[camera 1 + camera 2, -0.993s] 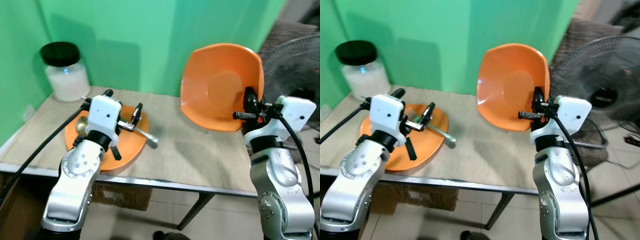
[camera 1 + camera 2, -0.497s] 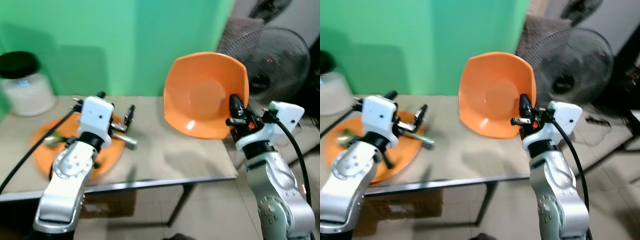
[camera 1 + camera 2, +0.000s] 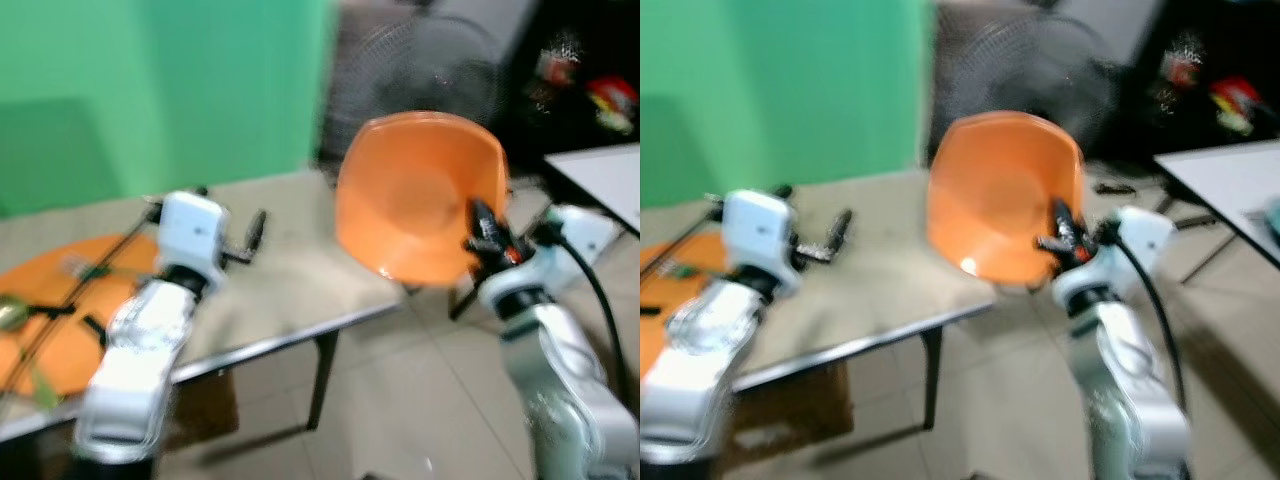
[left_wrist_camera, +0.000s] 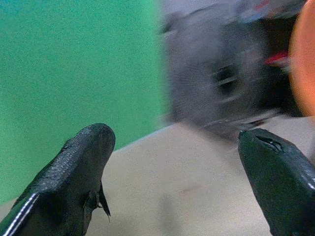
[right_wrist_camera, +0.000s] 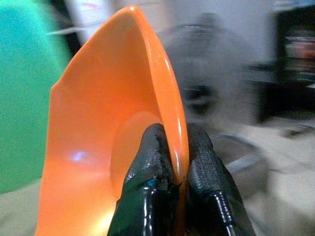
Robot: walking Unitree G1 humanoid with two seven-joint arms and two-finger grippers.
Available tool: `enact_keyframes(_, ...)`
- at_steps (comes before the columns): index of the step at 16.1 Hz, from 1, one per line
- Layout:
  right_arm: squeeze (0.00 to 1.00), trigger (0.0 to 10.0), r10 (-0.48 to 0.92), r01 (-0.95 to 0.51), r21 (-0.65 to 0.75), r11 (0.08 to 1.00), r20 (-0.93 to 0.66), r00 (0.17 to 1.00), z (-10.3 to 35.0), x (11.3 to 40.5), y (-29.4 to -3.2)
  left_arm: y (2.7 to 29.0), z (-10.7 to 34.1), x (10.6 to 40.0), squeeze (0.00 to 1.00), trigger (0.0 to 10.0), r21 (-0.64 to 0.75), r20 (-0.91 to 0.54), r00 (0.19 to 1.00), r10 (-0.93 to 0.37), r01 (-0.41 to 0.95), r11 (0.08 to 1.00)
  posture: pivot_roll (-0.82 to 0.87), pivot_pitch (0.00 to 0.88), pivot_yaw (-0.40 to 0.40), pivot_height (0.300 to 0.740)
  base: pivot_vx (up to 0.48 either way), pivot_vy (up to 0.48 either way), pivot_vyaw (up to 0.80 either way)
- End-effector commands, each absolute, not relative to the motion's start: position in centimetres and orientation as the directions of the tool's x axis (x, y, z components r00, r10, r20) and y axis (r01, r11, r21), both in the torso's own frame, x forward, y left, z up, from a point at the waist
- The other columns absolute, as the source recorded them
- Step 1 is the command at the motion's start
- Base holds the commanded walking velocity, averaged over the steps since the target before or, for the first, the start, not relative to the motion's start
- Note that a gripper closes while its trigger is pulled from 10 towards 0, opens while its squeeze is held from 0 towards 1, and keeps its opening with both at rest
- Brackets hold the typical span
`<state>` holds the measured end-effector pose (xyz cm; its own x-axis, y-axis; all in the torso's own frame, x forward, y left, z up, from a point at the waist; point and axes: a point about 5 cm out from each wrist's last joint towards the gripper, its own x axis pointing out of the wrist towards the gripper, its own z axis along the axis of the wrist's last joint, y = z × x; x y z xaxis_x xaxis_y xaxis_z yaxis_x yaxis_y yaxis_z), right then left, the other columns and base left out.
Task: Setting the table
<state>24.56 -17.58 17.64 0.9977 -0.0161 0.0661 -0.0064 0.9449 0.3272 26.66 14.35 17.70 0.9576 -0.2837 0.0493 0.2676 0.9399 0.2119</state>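
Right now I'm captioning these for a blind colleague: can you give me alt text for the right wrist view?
The right gripper is pinching the rim of an orange plate between its two black fingers, holding the plate on edge so its hollow face shows. Behind it, blurred, are a green wall and a standing fan.

Orange plate [image 3: 415,190] — right hand [image 3: 487,232] pinching

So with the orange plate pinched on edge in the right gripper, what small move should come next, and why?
Probably carry on toward the white table and bring the orange plate over it. The right gripper is shut on the plate's rim, holding it upright, off the beige table. The left gripper is open.
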Motion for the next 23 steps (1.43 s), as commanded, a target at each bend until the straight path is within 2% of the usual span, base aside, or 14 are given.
enact_keyframes(1,0.00,10.0,-0.026,-0.005,0.333,0.943,0.090,0.996,18.3,24.5,-17.6,14.7,18.0,26.7,0.00,10.0,0.221,0.058,0.960,-0.275,0.256,0.941,0.01,0.000,-0.073,0.740,0.000,0.000,-0.80)
enact_keyframes(6,0.00,10.0,-0.091,0.073,0.339,0.938,0.037,0.995,17.7,24.5,-18.5,14.5,18.1,26.8,0.00,10.0,0.190,0.069,0.954,-0.292,0.274,0.943,0.00,0.000,-0.066,0.740,0.103,0.000,-0.80)
enact_keyframes(23,0.00,10.0,-0.121,0.101,0.350,0.931,0.035,0.992,17.7,24.2,-18.8,14.3,17.8,26.8,0.00,10.0,0.191,0.062,0.943,-0.328,0.312,0.931,-0.01,0.000,-0.068,0.740,0.290,0.000,-0.80)
